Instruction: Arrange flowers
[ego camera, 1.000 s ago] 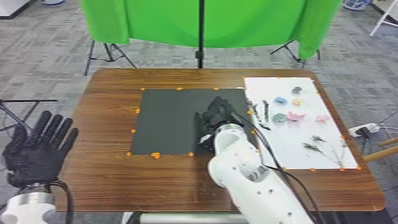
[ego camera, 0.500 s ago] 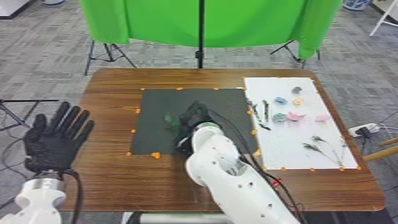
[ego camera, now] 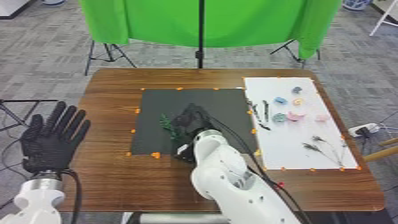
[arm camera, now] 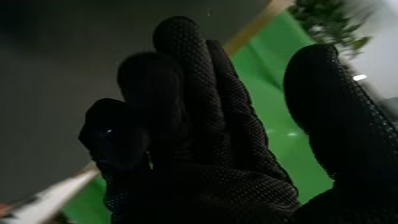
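Head view: table (ego camera: 108,170), green cloth (ego camera: 155,22)

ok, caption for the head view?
Right hand beside a green sprig on the dark mat, pink flower on the white sheet.

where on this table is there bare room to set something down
Bare wood runs along the far side of the black mat, and between its near edge and the table's, left of the right arm. Crowded: beside the right hand, by the green sprig, and the white sheet's far half, with its flower heads.
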`<act>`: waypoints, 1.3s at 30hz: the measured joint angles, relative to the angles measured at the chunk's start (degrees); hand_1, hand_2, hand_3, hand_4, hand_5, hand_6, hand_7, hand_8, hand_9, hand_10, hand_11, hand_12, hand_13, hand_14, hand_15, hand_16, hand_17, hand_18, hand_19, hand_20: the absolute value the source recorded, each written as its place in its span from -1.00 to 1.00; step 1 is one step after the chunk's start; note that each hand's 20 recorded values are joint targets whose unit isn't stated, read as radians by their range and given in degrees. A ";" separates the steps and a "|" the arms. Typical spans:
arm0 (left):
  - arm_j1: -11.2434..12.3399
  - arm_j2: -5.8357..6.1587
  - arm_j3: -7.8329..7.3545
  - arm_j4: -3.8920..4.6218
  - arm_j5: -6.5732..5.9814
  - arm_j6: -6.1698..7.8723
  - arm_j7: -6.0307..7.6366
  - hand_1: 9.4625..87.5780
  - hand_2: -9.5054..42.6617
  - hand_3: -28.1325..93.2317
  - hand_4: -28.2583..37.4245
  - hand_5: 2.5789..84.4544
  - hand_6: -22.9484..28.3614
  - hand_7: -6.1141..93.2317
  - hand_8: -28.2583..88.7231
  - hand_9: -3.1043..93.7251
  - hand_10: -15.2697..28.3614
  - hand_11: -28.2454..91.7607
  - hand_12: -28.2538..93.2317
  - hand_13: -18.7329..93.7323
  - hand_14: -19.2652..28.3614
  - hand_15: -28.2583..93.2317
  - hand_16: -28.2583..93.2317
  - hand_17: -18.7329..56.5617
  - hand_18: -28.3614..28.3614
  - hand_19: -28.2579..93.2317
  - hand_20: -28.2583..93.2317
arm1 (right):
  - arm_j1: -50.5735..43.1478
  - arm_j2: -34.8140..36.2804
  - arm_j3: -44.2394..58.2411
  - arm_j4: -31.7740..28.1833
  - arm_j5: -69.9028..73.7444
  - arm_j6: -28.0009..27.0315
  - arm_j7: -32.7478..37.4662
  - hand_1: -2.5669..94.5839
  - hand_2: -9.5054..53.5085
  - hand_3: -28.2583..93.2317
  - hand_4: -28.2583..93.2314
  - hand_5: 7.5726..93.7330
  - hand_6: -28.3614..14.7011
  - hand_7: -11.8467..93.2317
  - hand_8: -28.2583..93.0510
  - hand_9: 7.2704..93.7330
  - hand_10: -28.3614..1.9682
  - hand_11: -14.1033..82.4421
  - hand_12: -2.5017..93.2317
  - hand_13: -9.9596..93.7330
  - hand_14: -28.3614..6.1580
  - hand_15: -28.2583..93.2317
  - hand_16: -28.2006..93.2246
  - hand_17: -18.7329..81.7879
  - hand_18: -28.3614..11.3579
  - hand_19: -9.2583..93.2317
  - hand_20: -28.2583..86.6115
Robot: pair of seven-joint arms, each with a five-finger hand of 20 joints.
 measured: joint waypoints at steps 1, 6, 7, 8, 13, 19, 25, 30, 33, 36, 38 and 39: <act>0.26 -0.16 -0.06 -0.01 -0.08 -0.03 0.10 -0.61 -0.03 0.70 -1.00 -0.01 0.24 -0.73 -0.66 -0.15 0.33 -0.28 -0.41 -0.18 0.41 -0.14 -0.63 -0.71 0.46 -0.02 -0.35 | -0.15 0.78 0.10 -0.55 -0.25 -0.90 -0.10 -0.34 -0.64 0.78 -0.88 0.34 -0.16 -0.57 -0.71 0.58 -0.45 0.19 -0.43 0.52 -0.37 0.72 -0.09 0.26 -0.85 1.00 0.46; 0.61 -0.66 0.22 0.09 -0.19 -0.08 -0.09 -0.61 -0.03 0.70 -1.00 -0.01 0.24 -0.73 -0.66 -0.15 0.33 -0.28 -0.41 -0.18 0.42 -0.14 -0.63 -0.72 0.46 -0.01 -0.35 | -2.07 2.52 1.99 -2.29 -0.18 -7.91 0.33 -0.33 -0.59 0.77 -0.87 0.34 -0.14 -0.57 -0.70 0.57 -0.47 0.16 -0.44 0.51 -0.40 0.70 -0.08 0.23 -0.86 1.00 0.42; 0.54 -0.67 0.37 0.15 -0.19 -0.08 -0.25 -0.61 -0.03 0.70 -1.00 -0.01 0.24 -0.72 -0.66 -0.15 0.33 -0.28 -0.41 -0.18 0.42 -0.14 -0.63 -0.72 0.46 -0.01 -0.35 | -2.66 2.43 2.37 -2.27 -0.05 -8.76 0.22 -0.33 -0.58 0.77 -0.87 0.34 -0.14 -0.57 -0.70 0.57 -0.47 0.16 -0.44 0.51 -0.40 0.70 -0.08 0.22 -0.86 1.00 0.42; 0.41 -0.69 0.56 0.25 -0.19 -0.08 -0.40 -0.61 -0.03 0.70 -1.00 -0.01 0.24 -0.72 -0.66 -0.15 0.33 -0.28 -0.41 -0.18 0.42 -0.13 -0.63 -0.72 0.46 -0.01 -0.35 | -3.29 2.28 2.61 -2.22 -0.05 -9.25 0.05 -0.33 -0.58 0.77 -0.87 0.34 -0.14 -0.57 -0.70 0.57 -0.47 0.16 -0.44 0.50 -0.40 0.69 -0.08 0.22 -0.87 1.00 0.41; -0.62 -0.70 1.43 0.72 -0.12 -0.10 -1.22 -0.61 -0.03 0.70 -1.00 -0.01 0.24 -0.72 -0.66 -0.15 0.33 -0.28 -0.41 -0.18 0.41 -0.13 -0.63 -0.72 0.46 -0.01 -0.35 | -5.11 0.75 3.06 -2.62 -0.86 -9.66 -1.27 -0.32 -0.58 0.77 -0.87 0.35 -0.13 -0.56 -0.70 0.58 -0.47 0.14 -0.45 0.50 -0.40 0.69 -0.08 0.21 -0.87 1.00 0.39; -1.57 -0.70 2.24 1.23 -0.09 -0.14 -2.15 -0.61 -0.03 0.70 -1.00 -0.01 0.24 -0.72 -0.66 -0.15 0.32 -0.28 -0.41 -0.18 0.42 -0.13 -0.63 -0.72 0.46 -0.01 -0.35 | -6.10 -1.02 2.08 -2.87 -0.93 -11.21 -2.45 -0.32 -0.58 0.77 -0.88 0.35 -0.12 -0.56 -0.71 0.58 -0.46 0.12 -0.46 0.50 -0.40 0.69 -0.08 0.21 -0.87 1.00 0.39; -2.64 -0.64 3.00 1.80 -0.02 -0.32 -3.45 -0.61 -0.03 0.70 -1.00 -0.01 0.24 -0.72 -0.66 -0.15 0.32 -0.28 -0.41 -0.18 0.42 -0.13 -0.63 -0.72 0.46 -0.01 -0.35 | -6.84 -2.57 0.02 -2.61 -3.25 -13.32 -4.93 -0.32 -0.57 0.77 -0.88 0.35 -0.11 -0.56 -0.71 0.59 -0.45 0.07 -0.47 0.50 -0.40 0.68 -0.09 0.21 -0.87 1.00 0.39; -2.71 -0.64 3.01 1.80 -0.02 -0.33 -3.84 -0.61 -0.02 0.69 -1.00 -0.01 0.24 -0.72 -0.66 -0.15 0.32 -0.28 -0.41 -0.18 0.42 -0.13 -0.63 -0.72 0.46 -0.01 -0.35 | -7.68 -3.33 -0.68 -2.73 -4.06 -13.51 -5.38 -0.33 -0.56 0.76 -0.88 0.35 -0.11 -0.57 -0.71 0.59 -0.46 0.05 -0.48 0.50 -0.41 0.67 -0.09 0.21 -0.87 1.00 0.38; -2.68 -0.67 3.03 1.81 -0.03 -0.49 -3.78 -0.61 -0.03 0.70 -1.00 -0.01 0.24 -0.72 -0.66 -0.15 0.32 -0.28 -0.41 -0.18 0.42 -0.13 -0.63 -0.72 0.46 -0.01 -0.35 | -7.85 -3.31 -1.09 -3.23 -4.14 -14.14 -5.06 -0.35 -0.54 0.75 -0.87 0.39 -0.11 -0.57 -0.71 0.61 -0.48 0.02 -0.50 0.51 -0.42 0.67 -0.10 0.21 -0.88 1.00 0.38; -2.38 -0.86 2.88 1.80 -0.08 -0.79 -3.40 -0.61 -0.03 0.70 -1.00 -0.01 0.24 -0.72 -0.66 -0.15 0.32 -0.28 -0.41 -0.18 0.42 -0.13 -0.63 -0.72 0.46 -0.01 -0.35 | -7.85 -2.69 -2.10 -4.06 -5.97 -14.27 -4.02 -0.37 -0.52 0.74 -0.87 0.41 -0.10 -0.57 -0.71 0.62 -0.49 -0.01 -0.50 0.51 -0.42 0.66 -0.10 0.22 -0.90 1.00 0.38; -1.89 -1.16 2.55 1.72 -0.14 -0.98 -2.98 -0.62 -0.03 0.69 -1.00 -0.01 0.24 -0.72 -0.66 -0.15 0.32 -0.28 -0.41 -0.18 0.42 -0.13 -0.63 -0.72 0.46 -0.01 -0.35 | -7.85 -1.92 -2.30 -5.16 -6.81 -14.27 -3.53 -0.37 -0.51 0.74 -0.86 0.42 -0.09 -0.57 -0.71 0.63 -0.50 -0.04 -0.51 0.52 -0.43 0.64 -0.11 0.22 -0.90 1.00 0.38; -1.58 -1.39 2.33 1.67 -0.16 -1.09 -2.77 -0.63 -0.03 0.69 -1.00 -0.02 0.23 -0.73 -0.66 -0.15 0.32 -0.28 -0.41 -0.18 0.42 -0.14 -0.63 -0.72 0.46 -0.01 -0.35 | -7.85 -1.41 -2.22 -5.93 -6.76 -14.27 -3.36 -0.38 -0.51 0.74 -0.86 0.43 -0.09 -0.57 -0.71 0.64 -0.50 -0.06 -0.51 0.52 -0.42 0.63 -0.11 0.21 -0.90 1.00 0.38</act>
